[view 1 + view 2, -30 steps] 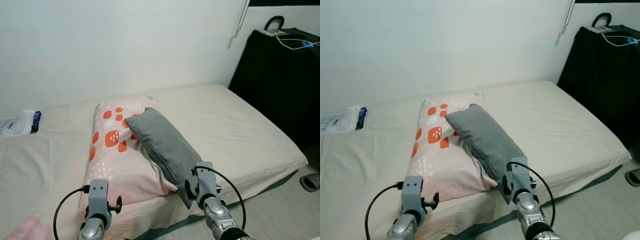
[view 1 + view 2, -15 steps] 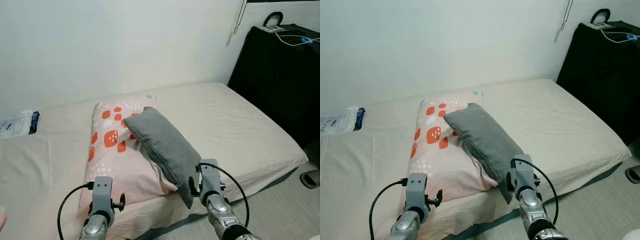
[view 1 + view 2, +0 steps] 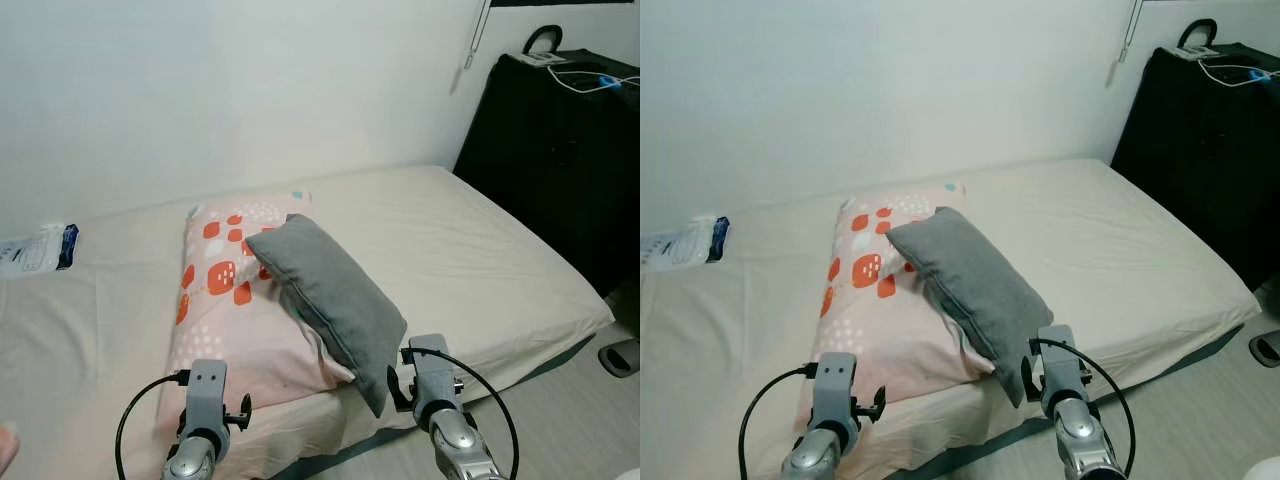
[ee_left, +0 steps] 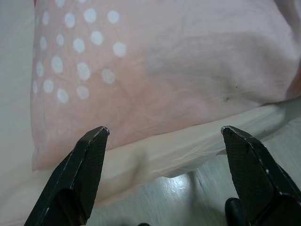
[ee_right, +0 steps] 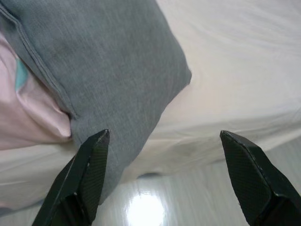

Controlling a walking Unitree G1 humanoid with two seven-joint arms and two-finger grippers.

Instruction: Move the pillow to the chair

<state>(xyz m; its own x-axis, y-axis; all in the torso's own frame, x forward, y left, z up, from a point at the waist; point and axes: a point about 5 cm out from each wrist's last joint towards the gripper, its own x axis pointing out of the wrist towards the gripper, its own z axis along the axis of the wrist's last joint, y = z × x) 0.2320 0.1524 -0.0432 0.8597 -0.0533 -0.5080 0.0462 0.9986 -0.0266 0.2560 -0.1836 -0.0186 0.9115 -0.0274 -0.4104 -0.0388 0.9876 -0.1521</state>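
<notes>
a grey pillow is lying aslant on a bed, its upper part resting on a pink pillow patterned with red shapes and white dots, its lower corner hanging over the bed's near edge. the right end effector is being held just beside that hanging corner, its two black fingers spread wide apart and clamped on nothing. the left end effector is being held before the near edge of the pink pillow, its fingers likewise spread wide with nothing between them. a white packet is lying near the wall on the bed's far left. a black cabinet is standing at the bed's right, with cables lying on its top.
</notes>
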